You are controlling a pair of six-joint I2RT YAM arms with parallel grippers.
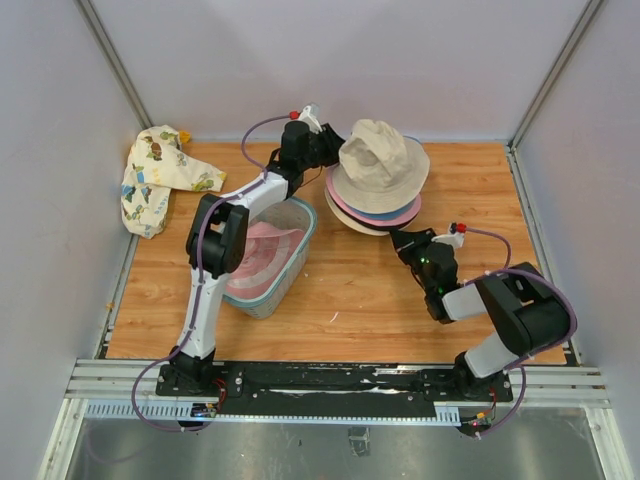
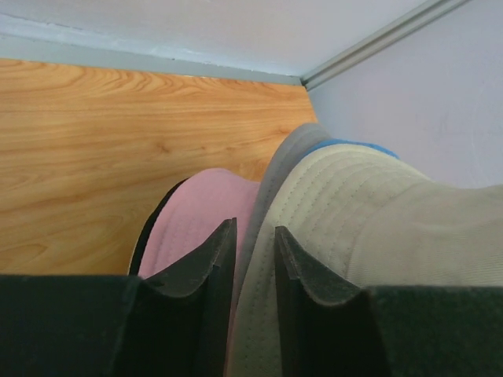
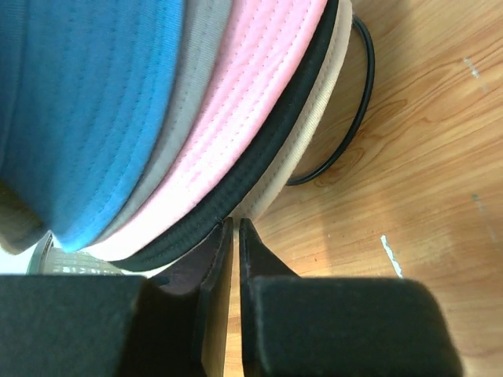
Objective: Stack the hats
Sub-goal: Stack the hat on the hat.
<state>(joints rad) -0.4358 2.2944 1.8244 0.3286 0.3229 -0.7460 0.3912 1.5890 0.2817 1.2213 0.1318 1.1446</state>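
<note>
Upper centre, the hats (image 1: pixel 385 155) lie between the left gripper (image 2: pixel 255 229), slightly parted around their brim, and the closed right gripper (image 3: pixel 236 222).

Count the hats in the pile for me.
6, all stacked at the far side of the table: beige hat on top, then blue hat, grey hat, pink hat, black hat, cream hat lowest.

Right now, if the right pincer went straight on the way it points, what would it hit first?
The stack of hats. The right pincer, shut, aims at the lowest brims: the black edge and the cream brim beneath. Its tips look almost on them, though contact is unclear.
</note>
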